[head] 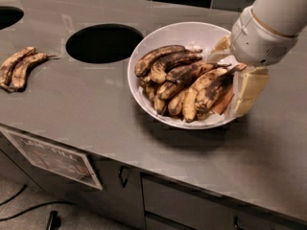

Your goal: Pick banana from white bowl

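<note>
The white bowl (154, 40) sits on the grey counter and holds several overripe bananas. The banana (211, 86), long, yellow-brown with a broad black streak, lies at the right of the pile with its thin dark tip pointing up and right. My gripper (230, 77) is over the bowl's right rim, open, with its cream fingers (248, 89) on either side of that banana's tip end. One finger hangs outside the rim and the other is above the pile. A flat orange piece (224, 102) lies under the banana.
A round hole (104, 43) is cut in the counter left of the bowl, and another hole (6, 16) is at the far left. Two brown bananas (19, 66) lie on the counter at the left. Cabinet fronts with a label (53, 157) are below the counter's front edge.
</note>
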Tool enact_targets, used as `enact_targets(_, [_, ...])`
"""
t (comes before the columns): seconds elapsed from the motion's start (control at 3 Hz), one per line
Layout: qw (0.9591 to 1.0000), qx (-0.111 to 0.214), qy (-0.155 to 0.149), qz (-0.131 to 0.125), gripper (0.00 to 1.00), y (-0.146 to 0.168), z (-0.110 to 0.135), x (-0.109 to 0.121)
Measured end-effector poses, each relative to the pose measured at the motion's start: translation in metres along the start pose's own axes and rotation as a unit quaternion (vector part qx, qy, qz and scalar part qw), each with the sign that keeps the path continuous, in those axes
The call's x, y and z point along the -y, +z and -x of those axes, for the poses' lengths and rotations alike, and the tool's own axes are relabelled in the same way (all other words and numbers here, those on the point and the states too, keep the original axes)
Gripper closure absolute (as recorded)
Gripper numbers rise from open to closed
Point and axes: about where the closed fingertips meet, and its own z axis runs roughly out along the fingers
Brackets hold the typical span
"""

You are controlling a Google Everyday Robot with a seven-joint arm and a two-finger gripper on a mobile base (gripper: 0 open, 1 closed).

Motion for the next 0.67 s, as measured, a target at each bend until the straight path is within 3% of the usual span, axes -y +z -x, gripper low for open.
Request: enact_targets(0.67, [1.0000, 0.004, 0.003, 0.007, 0.24, 0.0054, -0.0008, -0.0001])
